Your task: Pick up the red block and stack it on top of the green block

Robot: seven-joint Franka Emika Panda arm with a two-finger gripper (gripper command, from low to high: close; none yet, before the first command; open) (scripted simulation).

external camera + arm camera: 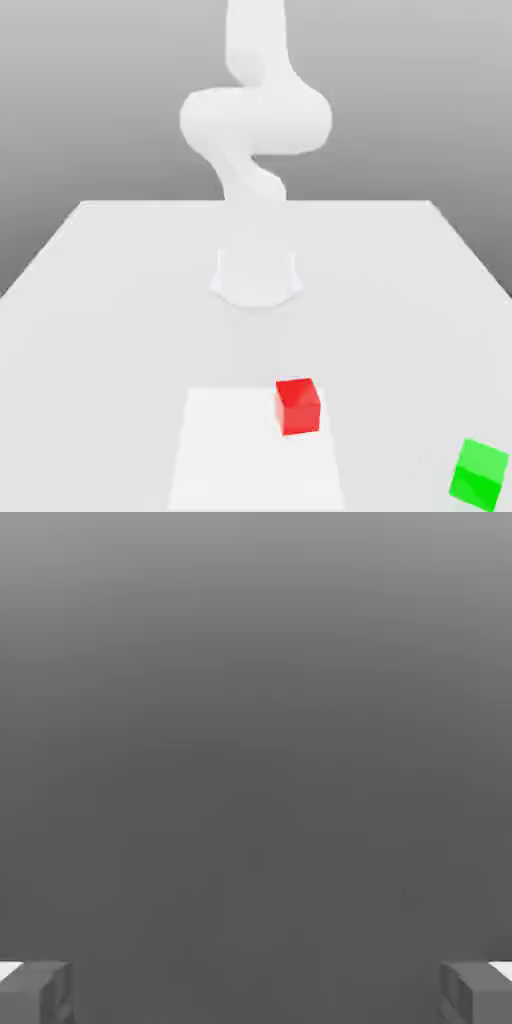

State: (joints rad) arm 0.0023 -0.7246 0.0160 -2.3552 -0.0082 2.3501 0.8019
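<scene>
The red block (297, 405) sits on the white table (120, 290), toward the front and just to the exterior view's right of centre. The green block (479, 472) lies further toward the exterior view's right, near the table's front corner, well apart from the red one. In the hand view my gripper (256, 994) is open, its two grey fingertips (36, 992) set far apart with nothing between them and only plain grey backdrop beyond. Neither block appears in the hand view.
The white arm (255, 120) rises from its round base (256, 275) at the table's middle and bends upward past the picture's top. A paler square patch (240, 455) marks the table surface under and beside the red block.
</scene>
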